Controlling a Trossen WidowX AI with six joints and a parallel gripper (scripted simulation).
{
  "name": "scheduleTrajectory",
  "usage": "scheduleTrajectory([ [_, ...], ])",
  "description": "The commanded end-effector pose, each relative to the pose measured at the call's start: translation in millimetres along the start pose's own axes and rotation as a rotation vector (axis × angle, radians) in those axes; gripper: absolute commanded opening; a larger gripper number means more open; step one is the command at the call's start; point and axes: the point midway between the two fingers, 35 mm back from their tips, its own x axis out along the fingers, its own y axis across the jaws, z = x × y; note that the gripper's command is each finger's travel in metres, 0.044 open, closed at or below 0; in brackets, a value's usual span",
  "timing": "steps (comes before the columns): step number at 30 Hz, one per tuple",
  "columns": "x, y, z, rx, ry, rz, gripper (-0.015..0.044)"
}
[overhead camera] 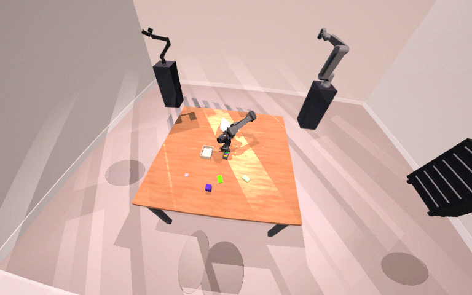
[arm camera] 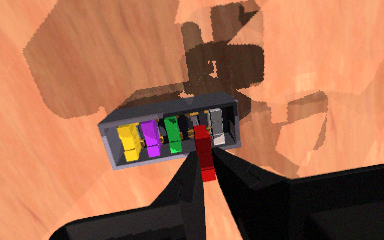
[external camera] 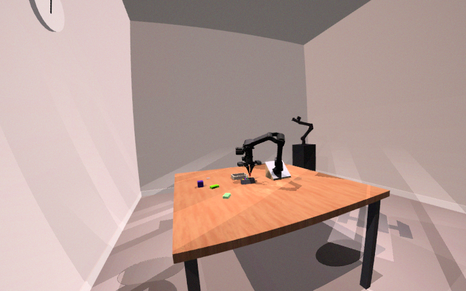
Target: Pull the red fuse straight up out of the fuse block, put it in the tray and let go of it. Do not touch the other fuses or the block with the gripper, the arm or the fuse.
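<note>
My gripper [overhead camera: 225,150] [external camera: 250,173] [arm camera: 204,156] is shut on the red fuse [arm camera: 203,148], with a finger on each side of it. The fuse is raised over the dark fuse block [overhead camera: 225,157] [external camera: 247,181] [arm camera: 165,108]; the wrist view shows an open slot behind it. The gap under its lower end is too small to judge. In the block stand a yellow fuse [arm camera: 129,142], a purple fuse [arm camera: 150,139], a green fuse [arm camera: 172,135] and a white-grey fuse [arm camera: 216,126] close by the right finger. The pale tray [overhead camera: 206,157] [external camera: 238,177] stands beside the block, to its left in the top and exterior views.
A dark purple cube [overhead camera: 208,187] [external camera: 200,183], a lime block [overhead camera: 219,179] [external camera: 214,186], a pale green block [overhead camera: 246,178] [external camera: 226,195] and a small pale tile [overhead camera: 186,174] lie on the table. A slanted white panel [overhead camera: 224,124] [external camera: 270,167] stands by the arm's base.
</note>
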Motion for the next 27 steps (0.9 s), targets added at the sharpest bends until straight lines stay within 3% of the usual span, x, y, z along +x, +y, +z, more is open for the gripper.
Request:
scheduleTrajectory([
  [1, -9, 2, 1, -0.004, -0.005, 0.006, 0.0],
  [12, -18, 3, 4, -0.004, -0.006, 0.006, 0.0],
  [27, -27, 33, 73, -0.003, -0.019, 0.011, 0.0],
])
